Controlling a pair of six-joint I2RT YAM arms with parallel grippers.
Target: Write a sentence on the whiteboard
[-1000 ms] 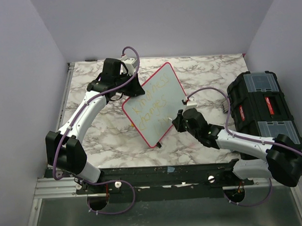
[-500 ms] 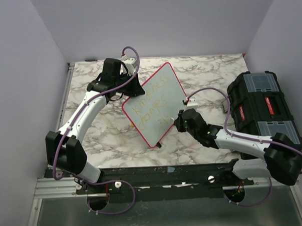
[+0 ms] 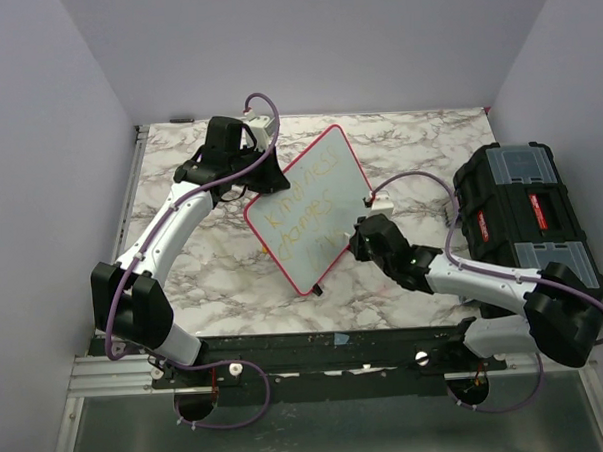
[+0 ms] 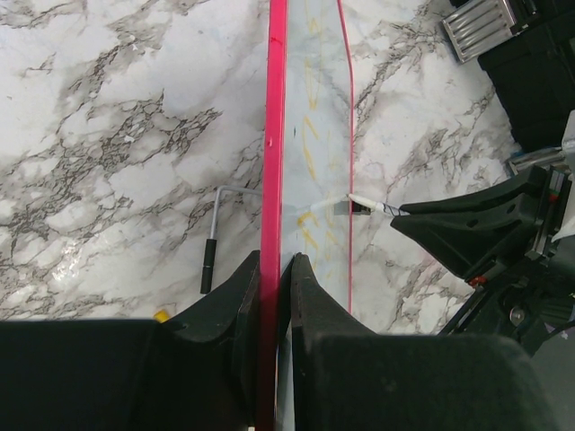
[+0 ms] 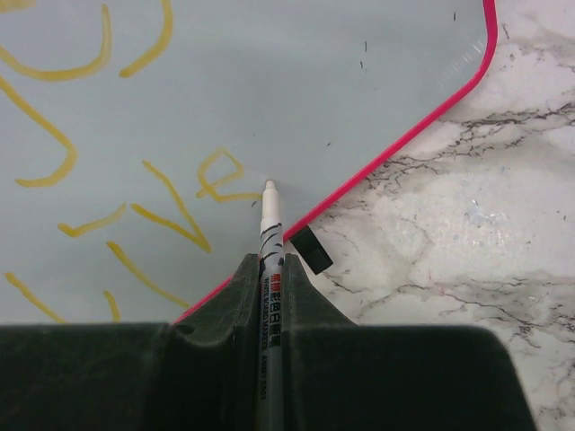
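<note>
Yellow sentence (image 3: 303, 206) under way on the tilted whiteboard (image 3: 303, 266).
Our right tool (image 5: 269, 262), clenched on the marker (image 5: 269, 215), has shifted slightly along the lower line; the whiteboard stands propped on the counter (image 3: 203, 260), its far edge still clamped in our left tool (image 4: 274, 269).

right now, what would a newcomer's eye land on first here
The red-framed whiteboard with yellow writing stands out in the centre, its edge pinched by the left gripper. The right gripper holds a marker with its tip at the board near the last letters. A black toolbox sits at the far right.
</note>
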